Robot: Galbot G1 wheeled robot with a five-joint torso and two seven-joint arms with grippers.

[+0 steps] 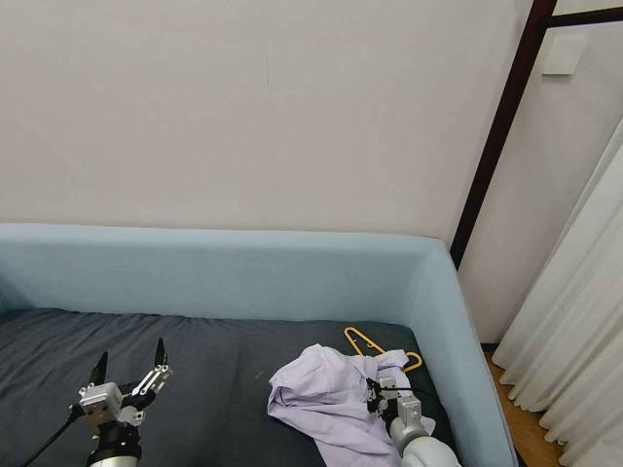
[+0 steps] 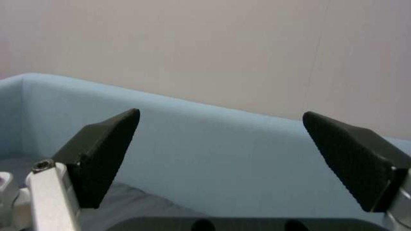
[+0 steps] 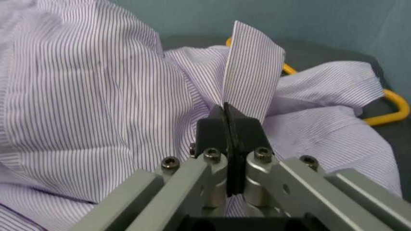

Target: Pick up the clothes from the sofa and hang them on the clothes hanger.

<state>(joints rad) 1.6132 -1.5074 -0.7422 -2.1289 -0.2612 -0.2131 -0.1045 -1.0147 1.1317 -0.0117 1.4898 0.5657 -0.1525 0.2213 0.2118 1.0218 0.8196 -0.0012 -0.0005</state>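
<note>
Right gripper (image 3: 226, 109) pinching striped shirt (image 3: 96, 96), hanger (image 3: 397, 107) beneath; left gripper (image 1: 130, 360) spread

No writing, label, brand mark, number or sign can be read on the sofa (image 1: 243, 277), shirt (image 1: 326, 389) or hanger (image 3: 403, 108).

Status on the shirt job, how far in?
Early. Done: the right gripper is shut on a fold of the striped shirt. In hand: the shirt lies crumpled on the sofa seat, partly over the orange hanger, not lifted clear. To do: raising it and hanging it. The left gripper hovers open and empty over the seat.
</note>
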